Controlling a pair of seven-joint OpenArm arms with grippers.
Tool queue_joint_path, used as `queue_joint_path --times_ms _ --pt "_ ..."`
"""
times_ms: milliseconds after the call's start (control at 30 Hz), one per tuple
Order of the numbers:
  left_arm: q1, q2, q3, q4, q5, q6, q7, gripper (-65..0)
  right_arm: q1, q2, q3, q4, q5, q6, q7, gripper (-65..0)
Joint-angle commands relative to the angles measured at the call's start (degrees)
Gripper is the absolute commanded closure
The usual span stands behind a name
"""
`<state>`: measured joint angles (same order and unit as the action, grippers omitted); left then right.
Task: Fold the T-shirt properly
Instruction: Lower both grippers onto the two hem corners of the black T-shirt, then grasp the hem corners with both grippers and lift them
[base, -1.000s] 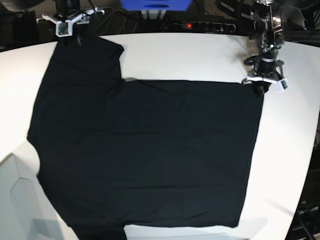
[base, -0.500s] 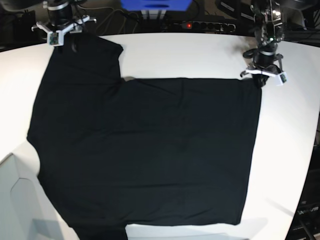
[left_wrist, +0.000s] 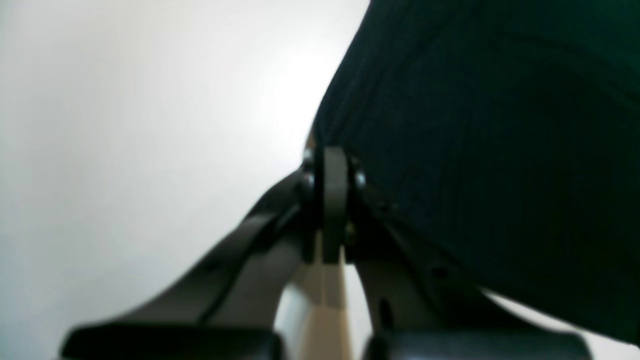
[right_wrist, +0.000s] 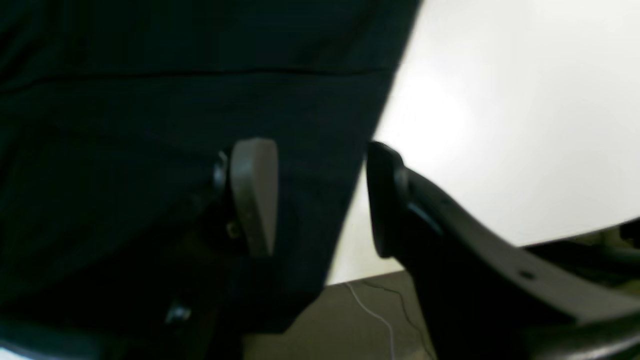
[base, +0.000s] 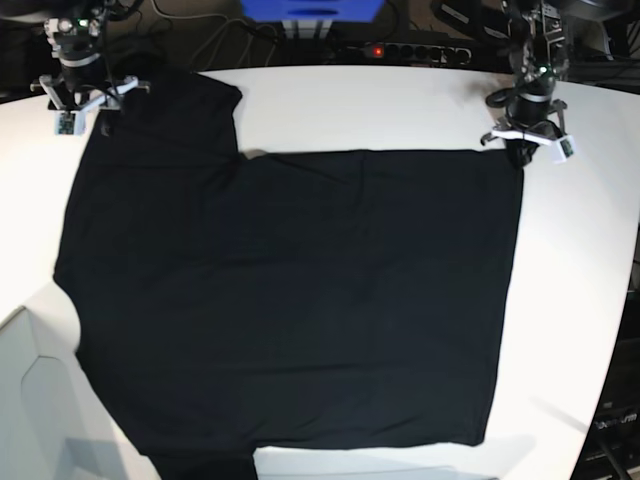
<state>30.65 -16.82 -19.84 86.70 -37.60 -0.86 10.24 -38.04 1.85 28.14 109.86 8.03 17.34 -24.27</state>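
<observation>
The black T-shirt (base: 300, 300) lies spread flat on the white table (base: 400, 110), one sleeve reaching to the back left. My left gripper (base: 522, 152) stands at the shirt's back right corner. In the left wrist view its jaws (left_wrist: 334, 155) are pressed together, pinching the edge of the T-shirt (left_wrist: 500, 150). My right gripper (base: 85, 110) hovers at the back left sleeve's outer edge. It is open (right_wrist: 320, 200), one finger (right_wrist: 252, 195) over the T-shirt (right_wrist: 125, 100), the other finger (right_wrist: 385, 200) over bare table. No print or tag shows.
A power strip (base: 410, 50) with a red light and a blue box (base: 310, 10) sit behind the table. The table edge is just beyond the right gripper, with floor and a cable (right_wrist: 375, 310) below. A pale grey panel (base: 40, 420) stands at the front left.
The right gripper has travelled left along the back edge, from above the sleeve's top to its outer corner. The left gripper has closed on the corner and drawn it slightly backward.
</observation>
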Motion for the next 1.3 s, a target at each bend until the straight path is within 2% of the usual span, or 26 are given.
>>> queue_joint_path --times_ms 0,133,567,633,733,833,967,1267 --pt "1.21 -0.28 -0.16 0.21 0.11 0.47 1.67 -0.1 -0.42 0.92 0.47 -0.11 0.36 0.55 0.93 -29.8" --pt "1.57 -0.28 -0.16 0.21 0.11 0.47 1.67 -0.1 0.99 2.5 0.3 -4.59 0.45 0.55 0.93 -29.8" --pt "1.57 -0.28 -0.52 0.21 0.37 0.47 1.67 -0.1 2.57 3.47 -0.05 -11.71 0.45 1.16 0.93 -29.0" --pt "1.92 -0.1 -2.27 0.21 0.37 0.47 1.67 -0.1 2.57 3.47 0.39 -11.71 0.45 4.59 0.93 -25.5" --pt "2.27 0.77 -4.38 0.29 0.55 0.47 1.67 -0.1 2.57 3.47 0.56 -11.71 0.45 10.22 0.93 -13.7" --pt "2.27 0.86 -5.35 0.29 0.64 0.47 1.67 -0.1 2.57 3.47 0.56 -11.62 0.45 10.74 0.93 0.0" --pt "2.27 0.86 -5.35 1.17 0.64 0.47 1.76 -0.1 2.57 3.47 0.56 -10.48 0.45 10.74 1.02 0.0" --pt "3.06 0.95 -5.35 7.5 0.64 0.56 1.85 -0.1 2.75 2.42 2.58 -0.37 0.45 11.01 1.11 0.0"
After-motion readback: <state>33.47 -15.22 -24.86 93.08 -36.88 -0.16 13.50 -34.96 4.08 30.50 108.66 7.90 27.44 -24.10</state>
